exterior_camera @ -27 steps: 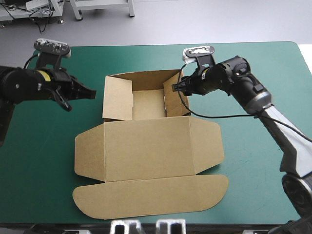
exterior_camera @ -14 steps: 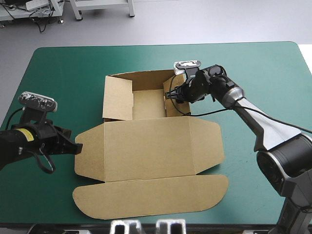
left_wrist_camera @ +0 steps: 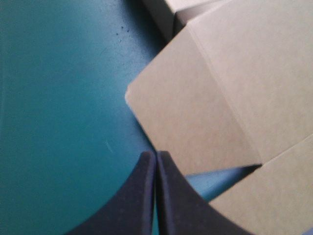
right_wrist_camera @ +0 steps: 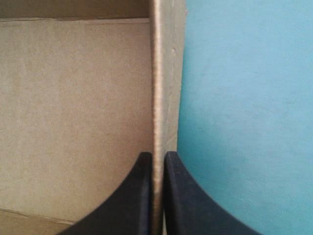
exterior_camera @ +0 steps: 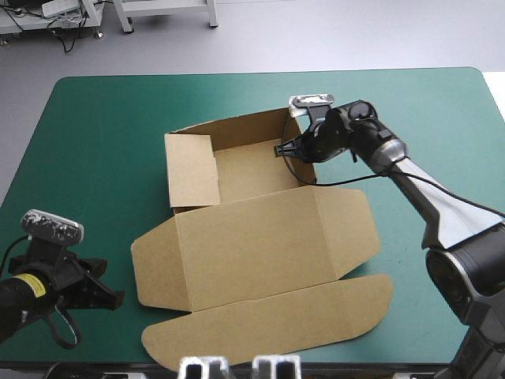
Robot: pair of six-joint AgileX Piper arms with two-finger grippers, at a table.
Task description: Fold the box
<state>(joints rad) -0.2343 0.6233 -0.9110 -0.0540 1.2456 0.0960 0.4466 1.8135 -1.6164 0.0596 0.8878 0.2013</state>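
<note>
High view: brown box point(exterior_camera: 252, 170) lies skewed mid-bench point(exterior_camera: 95, 126), tray walls raised toward far edge, lid point(exterior_camera: 260, 245) flat toward near edge. Right gripper point(exterior_camera: 280, 149) at right wall point(exterior_camera: 292, 126); left gripper point(exterior_camera: 110, 298) near near-left corner, apart from box.

Left wrist view: fingers pressed together, empty, beside lid's side flap point(left_wrist_camera: 190, 127).

Right wrist view: fingers pinch right wall.

Likely step: tucking side walls. Next move calls for firm inward fold.

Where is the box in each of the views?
High view: box in the middle of the cover.
Left wrist view: its side flap just ahead of the shut left gripper.
Right wrist view: its wall pinched in the right gripper.
Shared landmark: the teal-green cover, in all three.
</note>
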